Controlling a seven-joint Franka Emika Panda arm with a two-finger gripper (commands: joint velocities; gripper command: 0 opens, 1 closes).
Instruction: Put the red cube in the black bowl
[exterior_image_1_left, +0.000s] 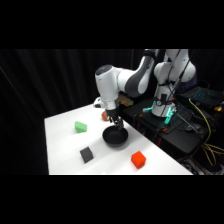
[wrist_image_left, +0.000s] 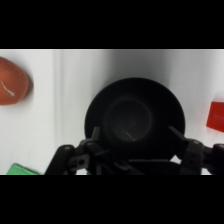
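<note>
You had one red cube (exterior_image_1_left: 138, 159) lower right of your gripper (exterior_image_1_left: 116, 123), which hung open and empty over one black bowl (exterior_image_1_left: 115, 137).

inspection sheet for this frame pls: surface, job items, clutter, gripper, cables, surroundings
Surface: white table, no spills seen.
Job's things: small bright red-orange cube lies on the table near the front edge, apart from the bowl. Shallow matte black round bowl looks empty in the wrist view.
Clutter: green block left of the bowl; dark grey flat block in front of it; reddish-orange round ball behind it, partly hidden by the arm in the side view.
Gripper: two-finger gripper hangs directly over the bowl, holding nothing; the jaws appear spread in the wrist view.
Cables: yellow cables beside the arm's base, off the table.
Surroundings: black curtain behind; equipment with a teal light at right.
</note>
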